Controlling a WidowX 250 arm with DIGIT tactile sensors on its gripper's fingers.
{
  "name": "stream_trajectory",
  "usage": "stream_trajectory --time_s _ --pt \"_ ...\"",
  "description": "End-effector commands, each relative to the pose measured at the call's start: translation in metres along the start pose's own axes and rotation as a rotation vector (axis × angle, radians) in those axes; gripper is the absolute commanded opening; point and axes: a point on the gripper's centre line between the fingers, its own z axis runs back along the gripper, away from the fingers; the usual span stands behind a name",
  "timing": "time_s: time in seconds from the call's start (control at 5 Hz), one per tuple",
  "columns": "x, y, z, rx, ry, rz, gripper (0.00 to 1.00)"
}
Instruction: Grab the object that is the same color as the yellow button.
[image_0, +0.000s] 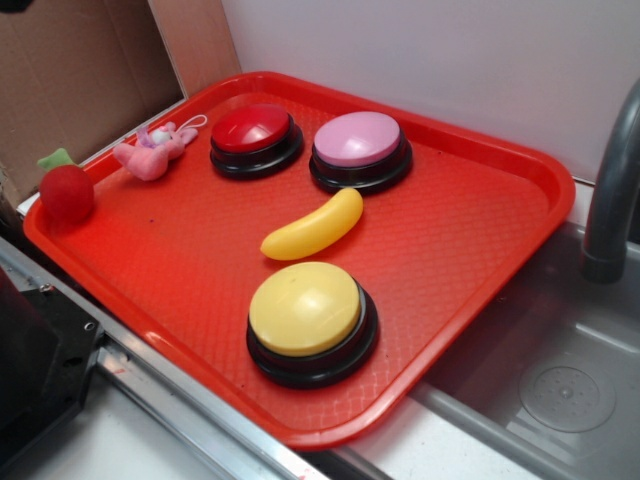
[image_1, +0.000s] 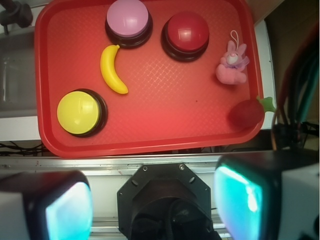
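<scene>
A small yellow toy banana (image_0: 314, 226) (image_1: 113, 69) lies on the red tray (image_0: 470, 230) (image_1: 165, 125), between the yellow button (image_0: 306, 315) (image_1: 80, 112) and the pink button (image_0: 360, 148) (image_1: 128, 21). In the wrist view my gripper (image_1: 154, 205) is open, high above and off the tray's near edge, over the robot's black base (image_1: 165, 205). Nothing is between its teal pads (image_1: 240, 197). The gripper does not show in the exterior view.
A red button (image_0: 256, 136) (image_1: 186, 34) stands next to the pink one. A pink plush bunny (image_0: 155, 150) (image_1: 231, 65) and a red plush strawberry (image_0: 66, 188) (image_1: 247, 114) sit at the tray's side. A grey faucet (image_0: 612, 190) and sink (image_0: 560, 370) lie beyond the tray.
</scene>
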Motion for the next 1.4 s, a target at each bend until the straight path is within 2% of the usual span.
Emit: stream_trajectory --time_s 0.0,0.2,0.4,0.6,0.8,1.0,1.2 --pt "0.000 0.000 0.000 0.000 0.000 0.000 1.00" --pt "0.012 -0.001 -0.011 -0.008 -0.025 -0.039 1.00" --pt "0.034 -0.007 -0.026 -0.046 -0.034 -0.062 1.00" --pt "0.066 -0.014 -0.052 0.022 -0.027 -0.004 1.00" --pt "0.088 -0.025 -0.076 0.044 -0.061 0.071 1.00" --pt "0.102 -0.049 -0.114 0.074 -0.087 0.098 1.00" --pt "0.108 -0.057 -0.146 0.036 -0.068 0.148 1.00"
